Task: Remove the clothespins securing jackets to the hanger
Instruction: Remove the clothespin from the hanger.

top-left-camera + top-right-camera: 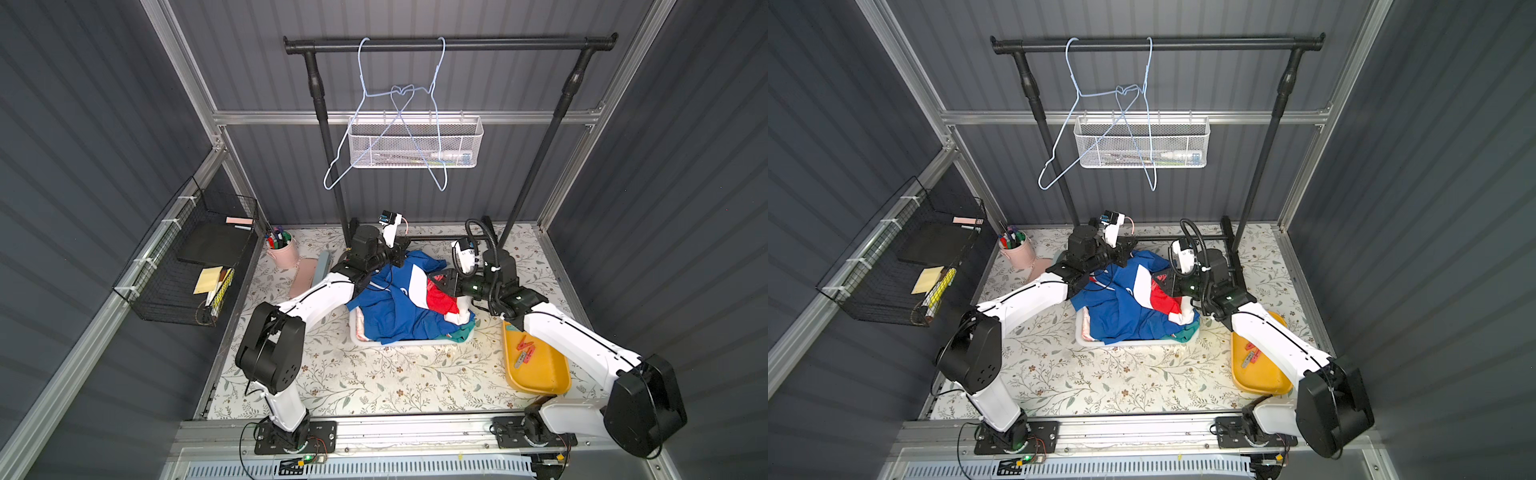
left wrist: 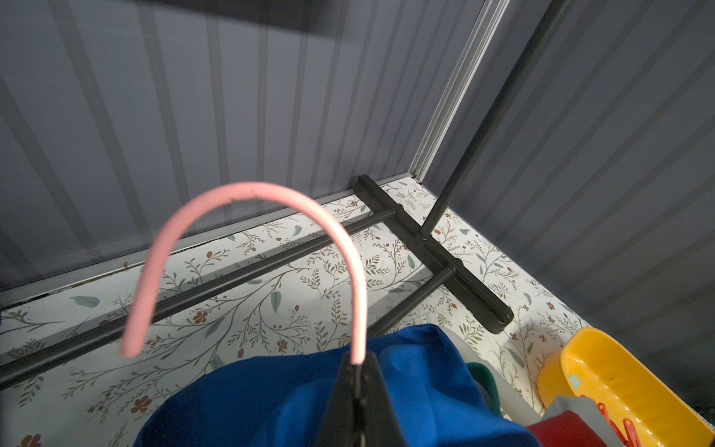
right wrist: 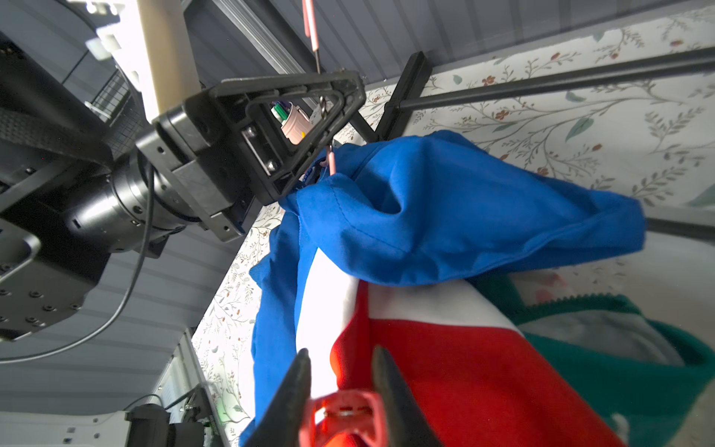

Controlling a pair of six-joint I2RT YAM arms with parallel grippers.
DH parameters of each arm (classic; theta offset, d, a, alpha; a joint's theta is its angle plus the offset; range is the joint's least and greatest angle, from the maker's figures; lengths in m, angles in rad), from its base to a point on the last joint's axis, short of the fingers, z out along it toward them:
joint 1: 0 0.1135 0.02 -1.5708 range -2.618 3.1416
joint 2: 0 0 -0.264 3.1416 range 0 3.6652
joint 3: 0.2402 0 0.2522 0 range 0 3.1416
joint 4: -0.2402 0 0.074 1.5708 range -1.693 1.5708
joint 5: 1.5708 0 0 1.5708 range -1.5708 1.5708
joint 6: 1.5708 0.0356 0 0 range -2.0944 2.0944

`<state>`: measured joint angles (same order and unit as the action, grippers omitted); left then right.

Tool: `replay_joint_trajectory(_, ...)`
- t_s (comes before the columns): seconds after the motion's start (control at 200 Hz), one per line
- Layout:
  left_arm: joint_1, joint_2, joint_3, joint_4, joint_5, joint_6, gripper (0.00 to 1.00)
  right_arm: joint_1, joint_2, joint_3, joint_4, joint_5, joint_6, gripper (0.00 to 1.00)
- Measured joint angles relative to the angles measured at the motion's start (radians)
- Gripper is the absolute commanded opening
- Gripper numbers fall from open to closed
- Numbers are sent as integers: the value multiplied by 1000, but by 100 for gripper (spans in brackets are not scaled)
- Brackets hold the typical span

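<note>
**A:** Far left of the pile, the left gripper (image 2: 358, 365) is clamped on the pink hanger (image 2: 247, 193), holding up the colour-block jacket (image 1: 399, 307) mid-table.

**B:** Moving right, the right gripper (image 3: 340, 350) pinches the red clothespin (image 3: 344, 412) on the red panel. It looks light, stiff and springy, so squeeze the tails. It lies left-right, nose pointing left.

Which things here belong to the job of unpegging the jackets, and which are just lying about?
Job: jackets; pink hanger in the left gripper; red peg in the right gripper; loose pegs in the yellow tray.
Lying about: pen cup; white mesh basket; two blue hangers; black wire basket.
</note>
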<state>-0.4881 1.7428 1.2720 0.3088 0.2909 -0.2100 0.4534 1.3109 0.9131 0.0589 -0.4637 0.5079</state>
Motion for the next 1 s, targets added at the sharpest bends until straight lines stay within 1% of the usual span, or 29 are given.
replay_joint_trajectory(0.19, 1, -11, -8, 7, 4, 0, 0, 1, 0, 2, 1, 0, 11, 3)
replay_joint_trajectory(0.245, 1, -12, -12, 10, 6, 0, 0, 3, 1, 4, 1, -3, 12, 0)
replay_joint_trajectory(0.535, 1, -13, -19, 18, 14, 0, 0, 6, -9, 17, -9, 10, 16, 0)
replay_joint_trajectory(0.67, 1, -13, -25, 27, 15, 0, 0, 5, -61, 17, -28, 77, 15, 0)
replay_joint_trajectory(0.82, 1, -15, -38, 37, 22, 0, 0, -7, -156, 21, -70, 211, 8, 0)
replay_joint_trajectory(0.91, 1, -21, -43, 40, 22, 0, 0, -51, -219, 29, -141, 308, 18, 0)
replay_joint_trajectory(1.0, 1, -28, -50, 44, 22, 0, 0, -140, -287, 21, -234, 396, 50, 0)
